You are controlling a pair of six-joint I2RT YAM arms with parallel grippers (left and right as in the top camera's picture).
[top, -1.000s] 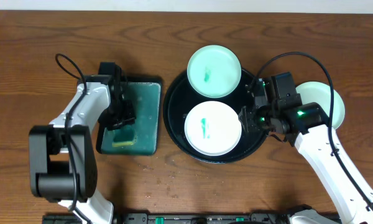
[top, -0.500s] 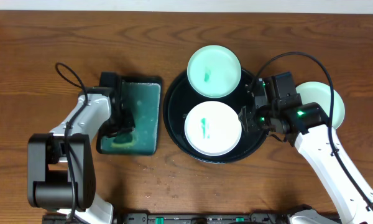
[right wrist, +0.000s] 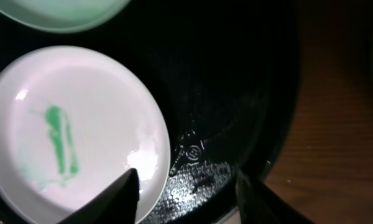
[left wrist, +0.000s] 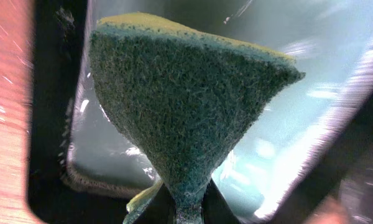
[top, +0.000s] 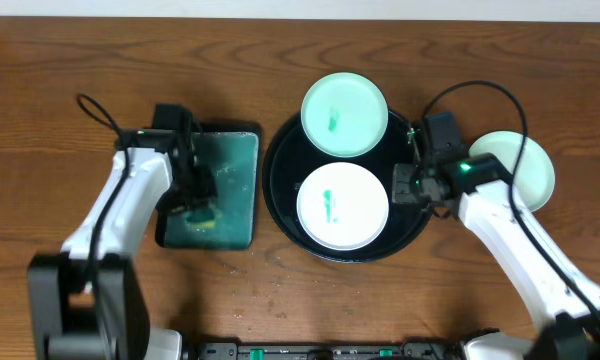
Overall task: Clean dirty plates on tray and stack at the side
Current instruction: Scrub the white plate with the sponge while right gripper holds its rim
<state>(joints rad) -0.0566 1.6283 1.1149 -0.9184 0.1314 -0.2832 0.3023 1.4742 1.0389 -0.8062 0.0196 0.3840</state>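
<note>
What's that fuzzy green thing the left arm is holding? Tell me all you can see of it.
It is a sponge: a coarse, fibrous dark green scouring face with a thin yellow foam layer along its far edge. The left end effector pinches one end, so it is squeezed narrow there and fans out wide beyond. It hangs over the teal-lined rectangular tray; whether it touches the tray floor cannot be told.

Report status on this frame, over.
Left end effector shut on sponge over rectangular tray. Right end effector open at smeared near plate rim. Smeared far plate also on round tray; third plate beside it. Nothing blocking.
</note>
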